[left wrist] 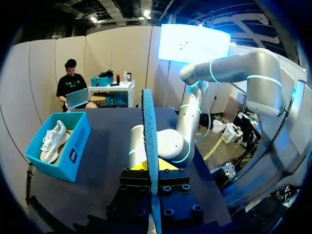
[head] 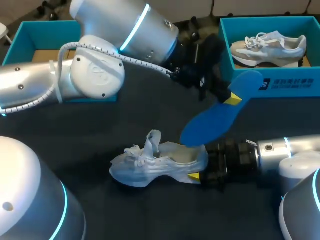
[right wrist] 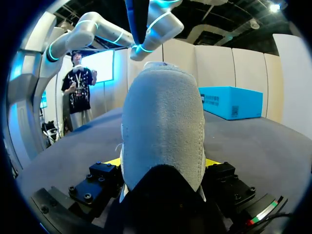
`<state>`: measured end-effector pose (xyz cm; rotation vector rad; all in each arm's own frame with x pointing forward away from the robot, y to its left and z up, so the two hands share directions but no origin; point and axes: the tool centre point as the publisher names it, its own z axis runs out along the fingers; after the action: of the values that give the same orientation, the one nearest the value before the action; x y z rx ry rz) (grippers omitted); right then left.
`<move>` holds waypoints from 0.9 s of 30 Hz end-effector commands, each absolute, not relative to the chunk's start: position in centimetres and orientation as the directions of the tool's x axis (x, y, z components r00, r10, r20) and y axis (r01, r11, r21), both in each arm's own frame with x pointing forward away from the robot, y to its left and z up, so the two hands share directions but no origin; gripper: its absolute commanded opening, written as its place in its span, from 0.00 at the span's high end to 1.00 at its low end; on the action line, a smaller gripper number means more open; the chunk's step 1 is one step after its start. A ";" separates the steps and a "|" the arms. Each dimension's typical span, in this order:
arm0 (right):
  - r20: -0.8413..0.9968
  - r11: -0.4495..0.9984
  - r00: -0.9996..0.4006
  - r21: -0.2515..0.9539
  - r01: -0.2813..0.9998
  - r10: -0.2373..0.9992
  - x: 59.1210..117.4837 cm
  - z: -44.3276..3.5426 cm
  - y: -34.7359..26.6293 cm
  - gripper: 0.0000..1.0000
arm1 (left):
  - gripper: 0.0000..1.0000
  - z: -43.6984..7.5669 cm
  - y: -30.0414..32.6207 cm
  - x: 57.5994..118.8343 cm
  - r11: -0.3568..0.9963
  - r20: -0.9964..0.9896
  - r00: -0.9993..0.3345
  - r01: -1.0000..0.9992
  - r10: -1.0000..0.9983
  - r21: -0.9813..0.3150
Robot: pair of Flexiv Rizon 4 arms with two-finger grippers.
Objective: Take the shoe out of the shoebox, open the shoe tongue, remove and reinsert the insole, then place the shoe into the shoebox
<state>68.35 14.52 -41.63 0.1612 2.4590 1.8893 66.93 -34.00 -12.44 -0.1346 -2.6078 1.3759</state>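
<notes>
At lower centre, the right gripper (head: 196, 172) pinched the heel of the shoe (head: 155, 165), seemingly to steady it on the table. Above it, the left gripper (head: 231, 98) was clamped on the blue insole (head: 212, 122), whose tip slanted down in the air above the shoe's heel. The shoebox (head: 280, 85) stood at upper right.

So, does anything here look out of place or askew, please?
Nothing stands out. The blue insole is held tilted over the white shoe by the left gripper, while the right gripper clamps the shoe's heel.
</notes>
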 end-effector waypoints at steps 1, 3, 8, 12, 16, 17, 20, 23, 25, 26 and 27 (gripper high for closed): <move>0.034 0.256 -0.994 0.965 0.060 0.105 68.3 -41.7 14.6 1.00 | 1.00 -11.7 -33.4 66.5 0.581 0.093 -0.984 0.014 0.154 -0.814; 0.034 0.256 -0.994 0.965 0.060 0.105 68.3 -41.7 14.6 1.00 | 1.00 -10.3 -32.7 66.0 0.566 0.108 -0.985 -0.012 0.137 -0.824; 0.034 0.256 -0.994 0.965 0.060 0.105 68.3 -41.7 14.6 1.00 | 1.00 -6.0 -30.6 65.0 0.481 0.130 -0.983 -0.053 0.129 -0.875; 0.034 0.256 -0.994 0.965 0.060 0.105 68.3 -41.7 14.6 1.00 | 1.00 -2.4 -28.3 64.0 0.398 0.134 -0.983 -0.075 0.123 -0.914; 0.034 0.256 -0.994 0.965 0.060 0.105 68.3 -41.7 14.6 1.00 | 1.00 -0.3 -27.0 63.4 0.338 0.220 -0.968 -0.168 0.123 -0.926; 0.034 0.256 -0.994 0.965 0.060 0.105 68.3 -41.7 14.6 1.00 | 1.00 -0.3 -27.0 63.4 0.338 0.220 -0.968 -0.168 0.123 -0.926; 0.034 0.256 -0.994 0.965 0.060 0.105 68.3 -41.7 14.6 1.00 | 1.00 -0.3 -27.0 63.4 0.338 0.220 -0.968 -0.168 0.123 -0.926; 0.034 0.256 -0.994 0.965 0.060 0.105 68.3 -41.7 14.6 1.00 | 1.00 -0.3 -27.0 63.4 0.338 0.220 -0.968 -0.168 0.123 -0.926; 0.034 0.256 -0.994 0.965 0.060 0.105 68.3 -41.7 14.6 1.00 | 1.00 -0.3 -27.0 63.4 0.338 0.220 -0.968 -0.168 0.123 -0.926; 0.034 0.256 -0.994 0.965 0.060 0.105 68.3 -41.7 14.6 1.00 | 1.00 -0.3 -27.0 63.4 0.338 0.220 -0.968 -0.168 0.123 -0.926; 0.034 0.256 -0.994 0.965 0.060 0.105 68.3 -41.7 14.6 1.00 | 1.00 -0.3 -27.0 63.4 0.338 0.220 -0.968 -0.168 0.123 -0.926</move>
<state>68.35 14.52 -41.63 0.1612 2.4590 1.8892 63.42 -27.70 -0.41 0.0424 -2.3534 1.6735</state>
